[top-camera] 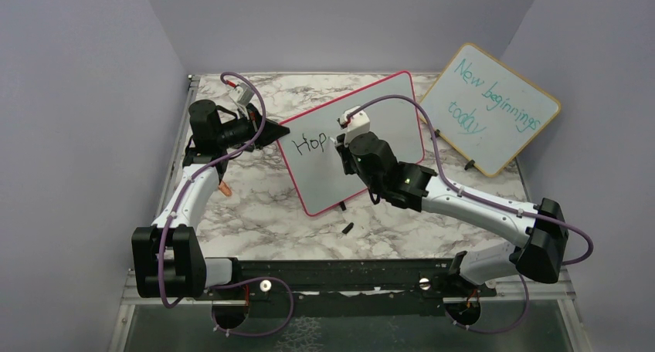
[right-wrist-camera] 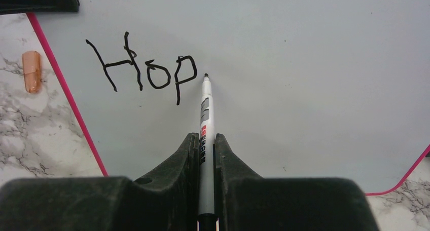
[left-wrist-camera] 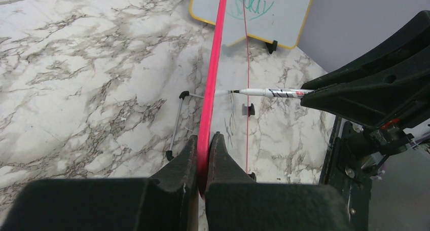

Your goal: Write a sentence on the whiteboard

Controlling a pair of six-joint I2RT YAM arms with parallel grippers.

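My left gripper [left-wrist-camera: 204, 142] is clamped shut on the left edge of the large white whiteboard with the thin pink-red frame [top-camera: 328, 178]. The board stands tilted at the middle of the grey-veined marble table [top-camera: 263, 205]. My right gripper [right-wrist-camera: 205, 140] pinches a slim white marker [right-wrist-camera: 205, 102], its black tip against the board just right of the black handwritten letters "Hop" [right-wrist-camera: 144, 71].
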